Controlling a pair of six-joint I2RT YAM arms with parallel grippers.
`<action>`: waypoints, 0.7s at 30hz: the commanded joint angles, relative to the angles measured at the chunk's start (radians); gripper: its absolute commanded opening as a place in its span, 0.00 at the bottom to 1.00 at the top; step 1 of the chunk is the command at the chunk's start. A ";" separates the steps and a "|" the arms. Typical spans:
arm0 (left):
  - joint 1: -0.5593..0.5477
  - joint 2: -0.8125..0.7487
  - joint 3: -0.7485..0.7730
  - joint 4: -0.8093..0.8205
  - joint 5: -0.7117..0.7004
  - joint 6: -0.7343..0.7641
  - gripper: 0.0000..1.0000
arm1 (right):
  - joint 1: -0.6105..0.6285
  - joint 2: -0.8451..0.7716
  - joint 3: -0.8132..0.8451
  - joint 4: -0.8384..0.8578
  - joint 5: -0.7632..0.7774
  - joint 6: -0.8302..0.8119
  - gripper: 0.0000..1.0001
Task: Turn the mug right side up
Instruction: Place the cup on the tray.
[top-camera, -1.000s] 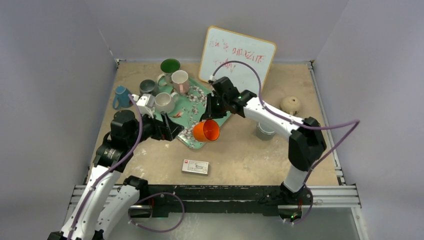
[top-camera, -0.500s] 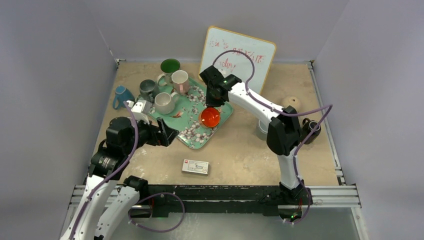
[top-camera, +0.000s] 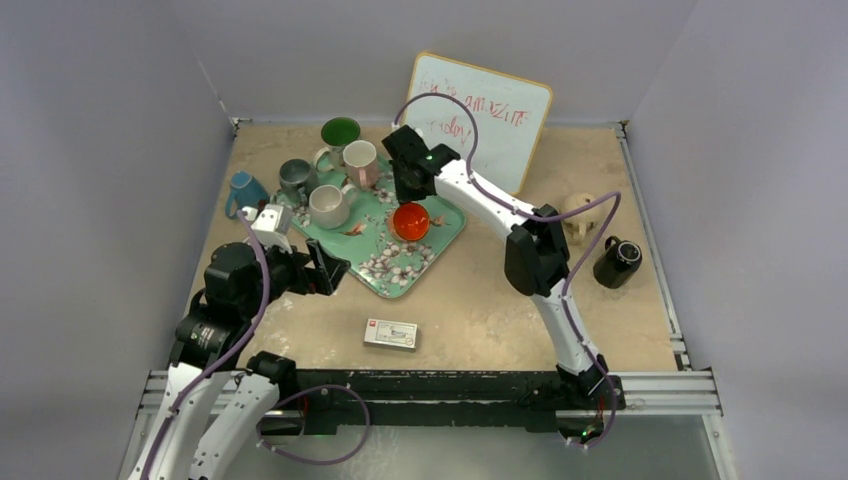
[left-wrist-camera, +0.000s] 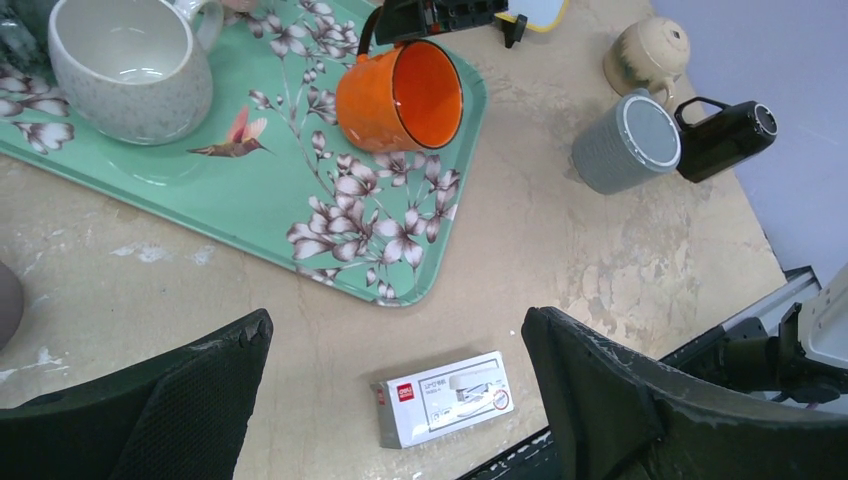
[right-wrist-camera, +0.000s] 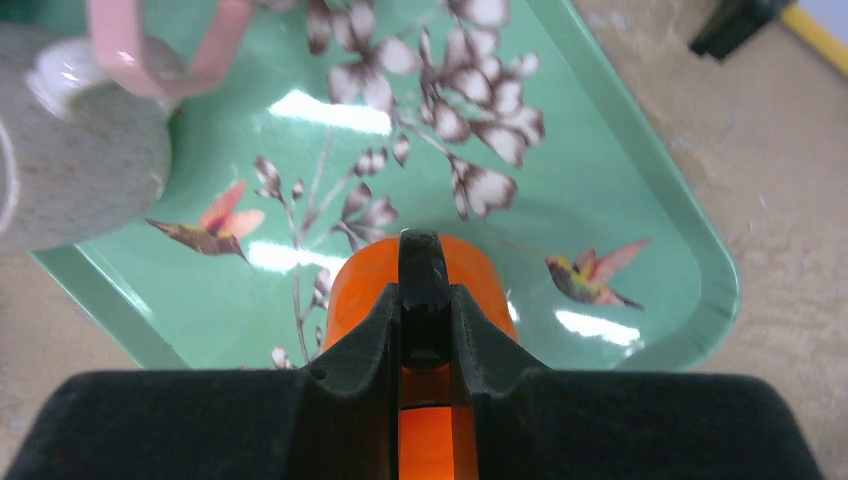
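Orange mug (top-camera: 411, 221) sits over the green floral tray (top-camera: 385, 272), toward 3 o'clock of the tray's middle. It is tilted, with the mouth showing from above and open toward the left wrist camera. Can't tell if its base touches the tray. Right gripper (top-camera: 408, 190) comes in from the mug's 12 o'clock, fingers (right-wrist-camera: 375, 330) pinched together on the mug's dark handle. Left gripper (top-camera: 325, 272) hangs off the tray at about 8 o'clock of the mug, its fingers (left-wrist-camera: 215, 375) spread wide with nothing between them. A speckled beige mug (top-camera: 328, 205) stands on the tray at 9 o'clock of the orange one. A small white box (top-camera: 390, 333) lies on the table at 6 o'clock, a whiteboard (top-camera: 490, 115) at 1 o'clock, and a black mug (top-camera: 615, 263) well apart at 4 o'clock.
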 joint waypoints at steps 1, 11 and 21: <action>0.002 -0.008 0.013 0.006 -0.031 0.022 0.96 | -0.015 0.031 0.118 0.051 0.016 -0.083 0.00; 0.002 0.004 0.016 -0.002 -0.044 0.027 0.96 | -0.018 0.102 0.160 0.174 0.073 -0.134 0.07; 0.002 0.007 0.019 -0.009 -0.058 0.032 0.96 | -0.026 0.169 0.219 0.255 0.063 -0.181 0.25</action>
